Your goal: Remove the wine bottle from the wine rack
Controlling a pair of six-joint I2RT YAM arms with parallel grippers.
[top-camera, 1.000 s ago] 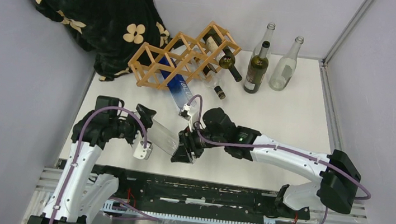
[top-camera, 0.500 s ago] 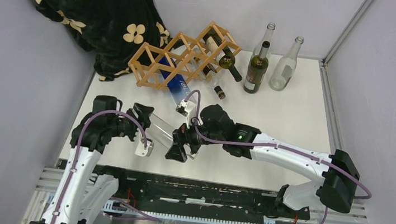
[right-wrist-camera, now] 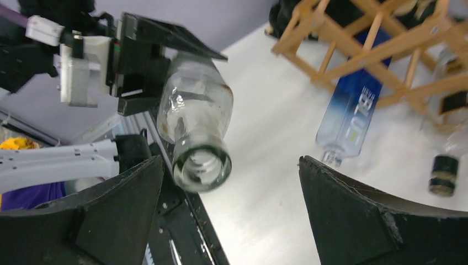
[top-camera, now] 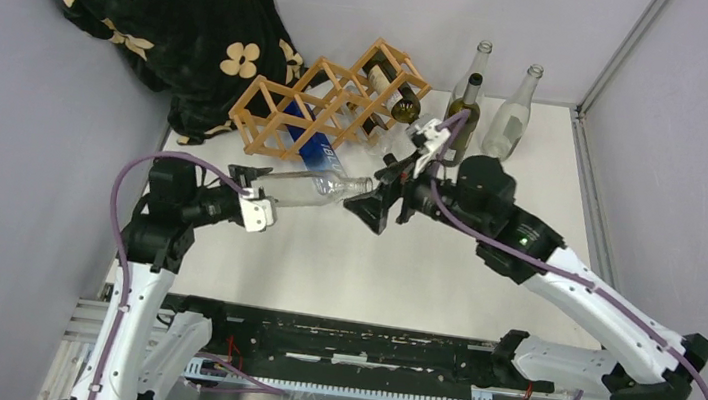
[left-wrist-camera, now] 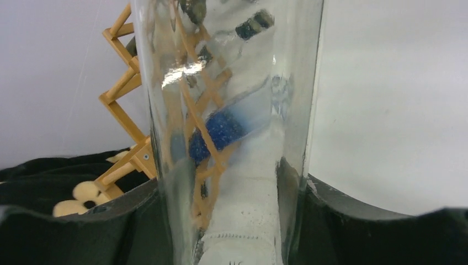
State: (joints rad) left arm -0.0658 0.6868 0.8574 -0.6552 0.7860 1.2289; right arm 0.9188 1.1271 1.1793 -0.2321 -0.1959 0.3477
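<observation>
Top external view: a white desk [top-camera: 323, 257] walled in grey. The left pincer [top-camera: 253, 189] is pressed onto the base end of a clear wine bottle [top-camera: 316, 187]. It holds the bottle level above the desk, off the wine rack [top-camera: 326, 101] and just in front of it. The right pincer [top-camera: 373, 204] stands spread at the bottle's mouth, a finger on either side, not touching the glass.

The wooden lattice rack sits at the back of the desk, beside a black cushion [top-camera: 141, 5] patterned with cream flowers. A dark green bottle [top-camera: 399, 102] lies in the rack's right end. A blue bottle [top-camera: 317, 148] pokes out of a lower cell near the middle.

At the back right stand two upright clear bottles [top-camera: 513, 112] and one dark bottle [top-camera: 470, 90], the dark one partly hidden by the right arm [top-camera: 572, 285].

In the right wrist view, white letters on the blue bottle appear to read "BLU".
</observation>
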